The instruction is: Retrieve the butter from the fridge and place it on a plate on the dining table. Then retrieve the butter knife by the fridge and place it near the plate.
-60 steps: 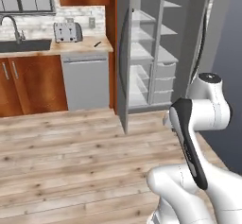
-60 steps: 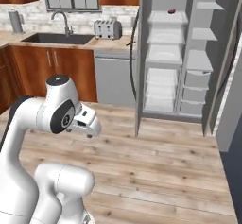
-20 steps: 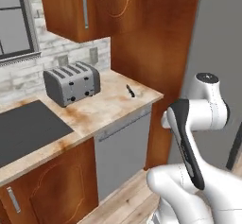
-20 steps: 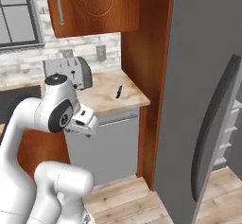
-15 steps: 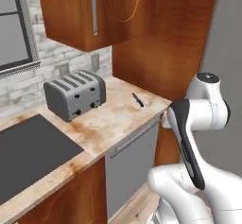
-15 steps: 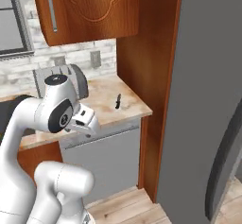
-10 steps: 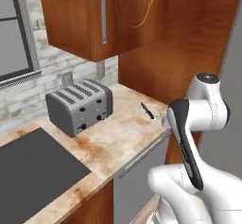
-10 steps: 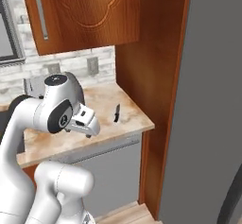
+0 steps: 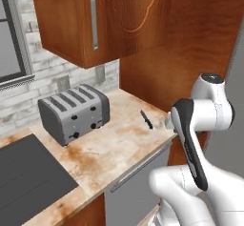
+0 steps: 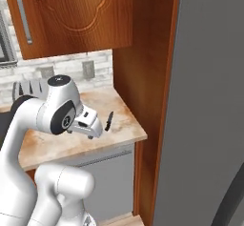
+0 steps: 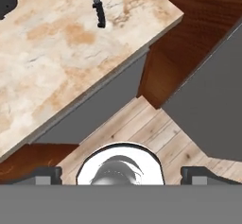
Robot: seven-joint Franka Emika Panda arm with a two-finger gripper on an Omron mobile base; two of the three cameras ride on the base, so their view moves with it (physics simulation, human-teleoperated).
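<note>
The butter knife [image 9: 146, 119] lies flat on the marbled counter [image 9: 100, 156], at 3 o'clock from the 4-slot toaster [image 9: 74, 112], near the fridge [image 10: 209, 101]. The gripper [image 11: 121, 172], fingers spread and empty, hangs off the counter edge, seemingly ready to reach.

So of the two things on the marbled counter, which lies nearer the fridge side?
The butter knife: the slim black one by the wooden side panel. The bulky grey toaster stands further along, toward the dark sink.

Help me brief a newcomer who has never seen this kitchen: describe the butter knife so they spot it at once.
Find the marbled counter under the wooden wall cabinet, beside the tall wooden panel. Right of the grey toaster, near the counter's end, lies the butter knife: slim, dark, flat, the smallest thing there.
</note>
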